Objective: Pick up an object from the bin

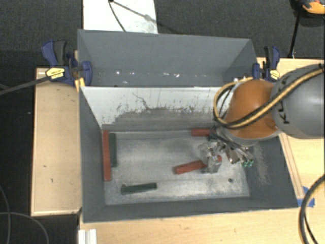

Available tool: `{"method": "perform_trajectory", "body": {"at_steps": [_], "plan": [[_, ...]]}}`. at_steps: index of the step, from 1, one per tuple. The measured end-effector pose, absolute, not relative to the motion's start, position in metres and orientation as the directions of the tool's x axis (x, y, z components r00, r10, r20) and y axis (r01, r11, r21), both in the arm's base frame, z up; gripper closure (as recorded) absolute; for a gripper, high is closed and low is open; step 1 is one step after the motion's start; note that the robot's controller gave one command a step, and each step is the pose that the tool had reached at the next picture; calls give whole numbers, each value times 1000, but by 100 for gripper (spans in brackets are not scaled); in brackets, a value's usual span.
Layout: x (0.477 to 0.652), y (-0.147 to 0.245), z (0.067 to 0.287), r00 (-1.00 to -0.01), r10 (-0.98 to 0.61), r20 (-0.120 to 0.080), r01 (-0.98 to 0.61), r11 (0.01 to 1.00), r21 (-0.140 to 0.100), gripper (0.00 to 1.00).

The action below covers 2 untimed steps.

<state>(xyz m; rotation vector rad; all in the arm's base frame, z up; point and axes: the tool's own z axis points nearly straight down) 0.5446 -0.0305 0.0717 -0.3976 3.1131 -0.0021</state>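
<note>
My gripper (213, 162) is low in the right half of the bin, under the arm's orange cover. Its fingertips sit at the right end of a short red bar (189, 168) that lies flat on the bin floor, pointing left and slightly down. Whether the fingers close round that end is hidden by the gripper's own body. Another small red piece (199, 132) lies at the back wall, just left of the cover.
A long red bar (106, 156) with a dark green bar (114, 150) beside it lies along the left wall. A short dark green bar (138, 188) rests near the front left. The arm and its cables fill the bin's right side.
</note>
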Motion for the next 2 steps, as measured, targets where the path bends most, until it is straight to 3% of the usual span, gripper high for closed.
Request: {"method": "perform_trajectory", "body": {"at_steps": [1, 2], "plan": [[545, -31, 72, -968, -251, -3, -251, 968, -2, 100], [562, -49, 241, -964, -266, -7, -266, 964, -2, 100]]}}
